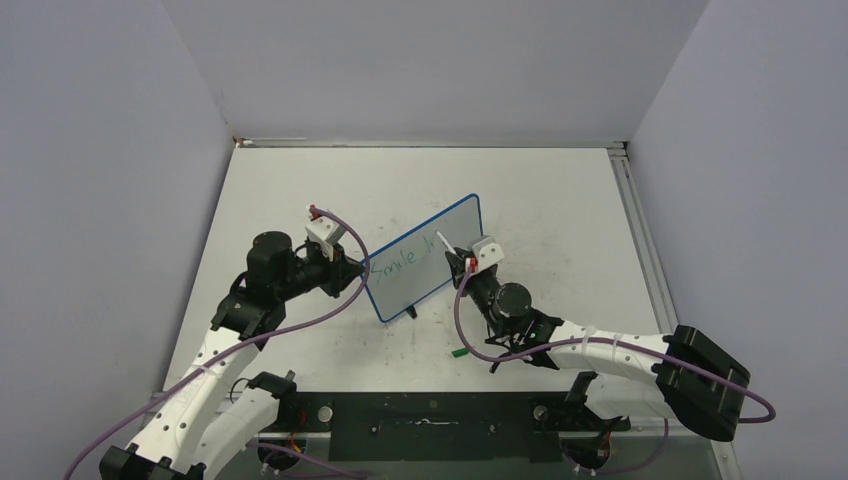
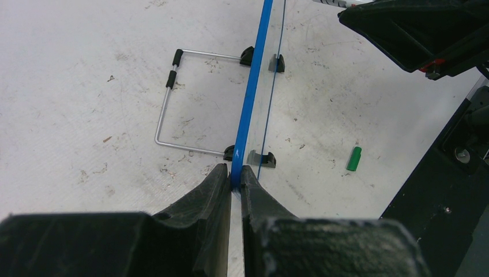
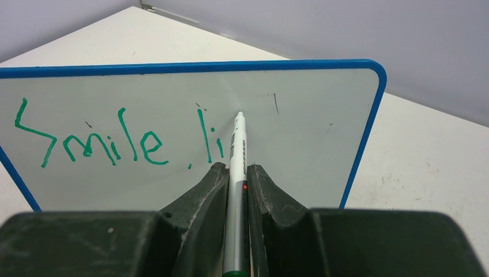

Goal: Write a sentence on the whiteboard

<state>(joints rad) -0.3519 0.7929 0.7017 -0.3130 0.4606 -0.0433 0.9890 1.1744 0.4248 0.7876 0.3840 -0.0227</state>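
The whiteboard (image 1: 425, 255) stands upright on the tabletop, blue-framed, on black feet and a wire stand (image 2: 167, 98). My left gripper (image 1: 352, 268) is shut on its left edge; in the left wrist view the blue frame (image 2: 252, 86) runs up from between the fingertips (image 2: 235, 176). My right gripper (image 1: 462, 262) is shut on a white and grey marker (image 3: 237, 167), whose tip is at the board face (image 3: 300, 144). The sentence (image 3: 115, 141) in green reads "Smile li" in one line; it also shows in the top view (image 1: 398, 263).
A green marker cap (image 1: 459, 352) lies on the table in front of the board, also seen in the left wrist view (image 2: 354, 158). The grey enclosure walls close in the table on the far side and both flanks. A black strip runs along the near edge.
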